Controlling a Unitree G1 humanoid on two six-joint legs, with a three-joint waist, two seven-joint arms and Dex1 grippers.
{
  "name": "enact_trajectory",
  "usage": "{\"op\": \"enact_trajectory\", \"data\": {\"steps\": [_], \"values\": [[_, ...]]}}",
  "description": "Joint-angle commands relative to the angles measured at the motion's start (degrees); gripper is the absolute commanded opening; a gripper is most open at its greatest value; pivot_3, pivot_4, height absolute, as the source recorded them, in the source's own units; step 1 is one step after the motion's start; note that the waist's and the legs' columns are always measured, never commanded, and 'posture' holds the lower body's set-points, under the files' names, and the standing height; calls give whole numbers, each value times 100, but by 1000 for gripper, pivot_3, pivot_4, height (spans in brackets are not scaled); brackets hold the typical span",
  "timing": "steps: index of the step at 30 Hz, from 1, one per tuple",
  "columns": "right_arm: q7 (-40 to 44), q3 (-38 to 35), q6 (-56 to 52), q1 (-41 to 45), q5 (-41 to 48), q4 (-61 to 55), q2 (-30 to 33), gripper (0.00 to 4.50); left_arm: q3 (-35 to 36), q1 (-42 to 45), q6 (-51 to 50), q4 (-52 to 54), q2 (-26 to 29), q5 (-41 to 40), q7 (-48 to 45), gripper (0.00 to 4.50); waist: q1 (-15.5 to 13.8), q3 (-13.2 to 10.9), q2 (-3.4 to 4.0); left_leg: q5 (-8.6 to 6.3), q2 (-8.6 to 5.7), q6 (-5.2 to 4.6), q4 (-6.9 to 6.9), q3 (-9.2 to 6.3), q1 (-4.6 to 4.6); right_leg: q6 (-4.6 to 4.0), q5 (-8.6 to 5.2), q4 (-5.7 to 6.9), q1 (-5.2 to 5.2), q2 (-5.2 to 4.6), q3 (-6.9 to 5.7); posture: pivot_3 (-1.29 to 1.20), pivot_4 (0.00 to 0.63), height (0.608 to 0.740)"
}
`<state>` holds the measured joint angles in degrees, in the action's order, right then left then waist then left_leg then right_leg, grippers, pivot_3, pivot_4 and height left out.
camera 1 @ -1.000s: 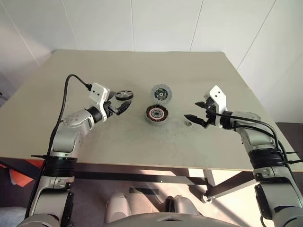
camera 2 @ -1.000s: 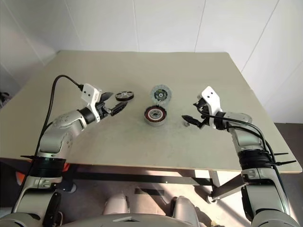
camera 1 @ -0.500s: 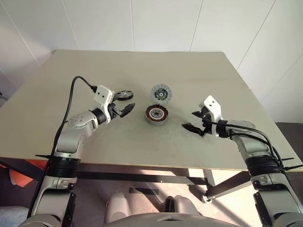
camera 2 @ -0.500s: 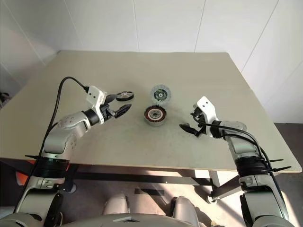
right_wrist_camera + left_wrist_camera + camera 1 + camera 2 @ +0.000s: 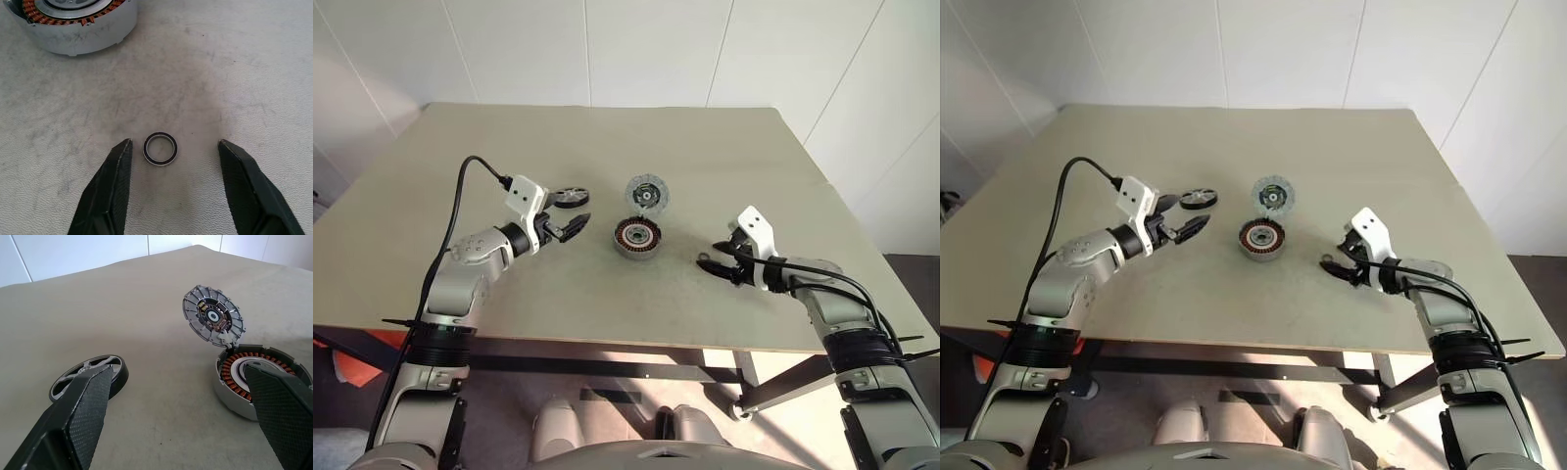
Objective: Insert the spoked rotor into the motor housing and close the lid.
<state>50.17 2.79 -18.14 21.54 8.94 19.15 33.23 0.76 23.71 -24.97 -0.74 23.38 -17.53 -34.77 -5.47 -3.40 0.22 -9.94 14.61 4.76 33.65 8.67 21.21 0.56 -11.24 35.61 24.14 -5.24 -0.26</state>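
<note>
Tabletop [image 5: 724,147]: motor housing [image 5: 637,238] at centre, lid [image 5: 647,192] tilted against its far rim, spoked rotor [image 5: 571,197] lying flat to its left. Left gripper [image 5: 570,228] hovered beside the rotor, jaws wide apart, empty. Right gripper [image 5: 173,147] had jaws apart, flanking a small ring [image 5: 160,148].

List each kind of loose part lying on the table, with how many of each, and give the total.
Spoked rotor: 1
Motor housing: 1
Lid: 1
Small ring: 1
Total: 4
</note>
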Motion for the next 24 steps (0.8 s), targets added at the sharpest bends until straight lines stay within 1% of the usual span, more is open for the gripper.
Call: {"op": "enact_trajectory", "data": {"steps": [1,3,5,8,13,16,20,24], "values": [[-32,-64,-2,43,-33,39,53,2727,40,174,56,96,62,32,-31,4500,1,0,0,0,0,0,0,0,0,0,0,0,0,0,0,0,0,740],[-46,-64,0,60,-37,57,48,2358,40,183,62,87,65,38,-28,4500,1,0,0,0,0,0,0,0,0,0,0,0,0,0,0,0,0,740],[-44,-64,4,73,-31,61,53,1722,46,186,57,97,73,43,-18,4500,1,0,0,0,0,0,0,0,-2,0,0,0,-2,0,0,0,0,740],[-86,-48,64,115,-75,100,53,638,66,191,68,80,91,49,-16,4500,1,0,0,0,0,0,0,0,-3,0,0,0,-2,0,0,0,0,740],[-237,-37,199,263,-167,154,24,601,89,217,84,36,108,52,-12,4500,1,0,0,0,-1,0,1,0,-2,0,0,0,-2,0,1,0,0,740],[-324,-48,234,427,-166,-11,-47,601,105,209,105,-2,120,49,-20,4500,2,0,0,1,-1,2,1,0,-2,0,0,1,-2,0,2,0,0,740],[-320,-14,1,698,-10,-568,-215,601,163,159,142,-210,243,101,-30,4500,26,0,1,2,1,3,-2,0,-5,0,0,4,1,2,2,0,0,740],[-227,209,-364,847,136,-1181,-580,601,135,57,231,-407,368,228,-35,4500,22,0,1,5,1,9,-17,0,-6,0,0,2,5,4,1,0,0,740]]}}
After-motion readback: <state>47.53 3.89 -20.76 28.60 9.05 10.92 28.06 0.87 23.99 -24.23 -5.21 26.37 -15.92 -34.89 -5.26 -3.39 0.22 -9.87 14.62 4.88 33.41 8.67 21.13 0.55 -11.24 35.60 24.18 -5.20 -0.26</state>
